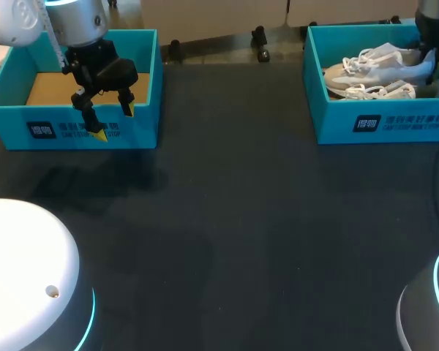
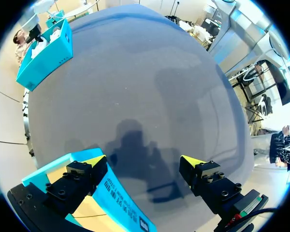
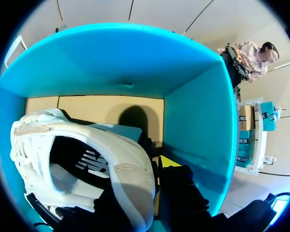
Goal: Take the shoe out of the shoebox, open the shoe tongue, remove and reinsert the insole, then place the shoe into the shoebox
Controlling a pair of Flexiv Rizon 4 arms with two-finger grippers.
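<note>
In right shoebox (image 1: 336, 121), shoe (image 1: 380, 64) lies crosswise, toe toward left shoebox (image 1: 143, 124).

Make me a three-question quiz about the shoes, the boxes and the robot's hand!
1. Where are the white shoes?
A. On a shelf. B. In the right box. C. On the floor.
2. What colour is that box?
A. Red. B. Yellow. C. Blue-green.
3. How is the left hand?
A. Open, holding nothing. B. Shut on a shoe. C. Shut on an insole.
Answers: 1 B, both shoes lie inside its walls. 2 C, its walls are turquoise. 3 A, its yellow tips stand apart with nothing between them.
</note>
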